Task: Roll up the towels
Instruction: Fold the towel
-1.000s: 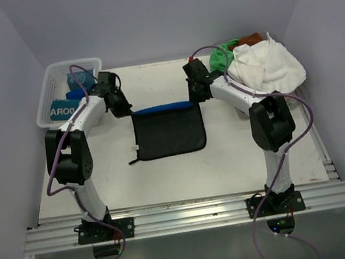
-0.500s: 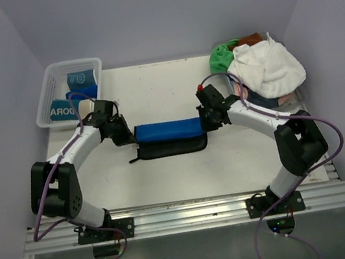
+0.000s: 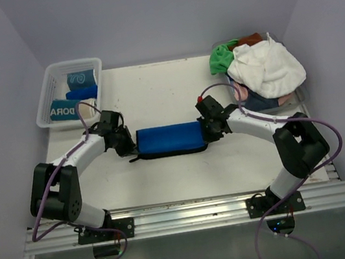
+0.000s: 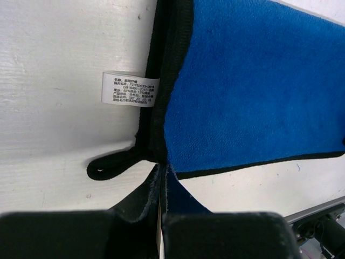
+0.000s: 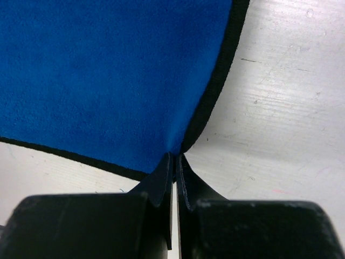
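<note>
A blue towel (image 3: 167,139) edged in black lies folded in a long band at the middle of the table (image 3: 167,179), blue face up, with a strip of the dark layer showing along its near side. The left gripper (image 3: 124,142) is clamped on the cloth at the band's left end. Its wrist view shows the fingers pinched tight on fabric just beside the towel's hanging loop (image 4: 110,164) and white care label (image 4: 129,88). The right gripper (image 3: 209,130) is likewise closed on the right end, its fingers nipping the black border where the cloth puckers upward.

The towel looks light, soft and limp, with a short nap that would likely cling to itself rather than slide. Held at only one point it would probably droop or unfold, so a hold at both ends, as here, seems the sound way to keep the layers square for rolling. The stitched border appears the firmest place to grip.

Bare table lies on the near and far sides of the band, giving room to roll either way. A metal rail (image 3: 186,216) bounds the near edge. At the far left a white plastic basket (image 3: 43,97) holds rolled towels (image 3: 80,78). At the far right sits a heap topped by a white towel (image 3: 268,68) and a green towel (image 3: 220,60). Both stand well apart from the work.
</note>
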